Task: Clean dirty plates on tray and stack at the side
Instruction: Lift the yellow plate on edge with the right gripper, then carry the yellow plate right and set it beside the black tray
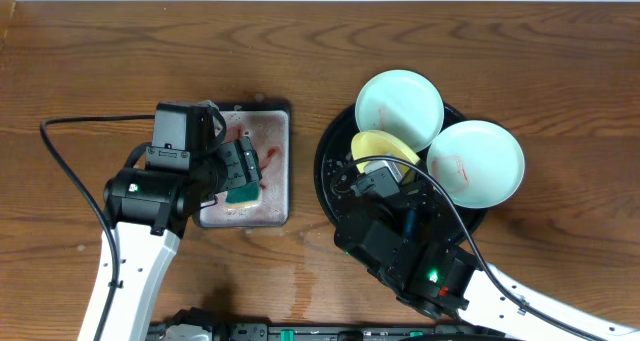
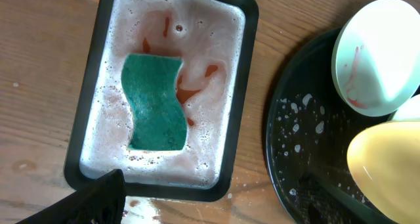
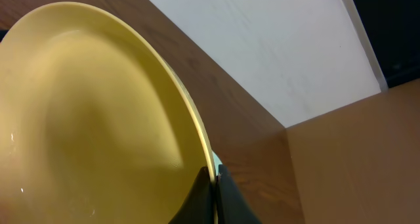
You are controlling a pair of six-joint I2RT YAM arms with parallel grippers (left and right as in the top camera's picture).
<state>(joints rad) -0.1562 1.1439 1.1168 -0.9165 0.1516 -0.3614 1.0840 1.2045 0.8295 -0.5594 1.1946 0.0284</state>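
The round black tray (image 1: 328,171) holds two plates. One mint plate (image 1: 400,109) leans at its far edge. A second mint plate (image 1: 476,161) with red streaks overhangs its right rim. My right gripper (image 3: 213,184) is shut on the rim of the pale yellow plate (image 1: 385,149) and holds it tilted on edge over the tray. That plate fills the left half of the right wrist view (image 3: 98,119). My left gripper (image 1: 240,169) is open and empty above the soapy rectangular tray (image 1: 283,161). Both of its fingers (image 2: 92,199) show in the left wrist view.
A green sponge (image 2: 154,102) lies in the foamy, red-stained water of the rectangular tray (image 2: 244,86). The left wrist view also shows the round tray (image 2: 295,145), a red-streaked mint plate (image 2: 377,53) and the yellow plate (image 2: 387,165). A wet patch (image 2: 154,211) lies on the wood.
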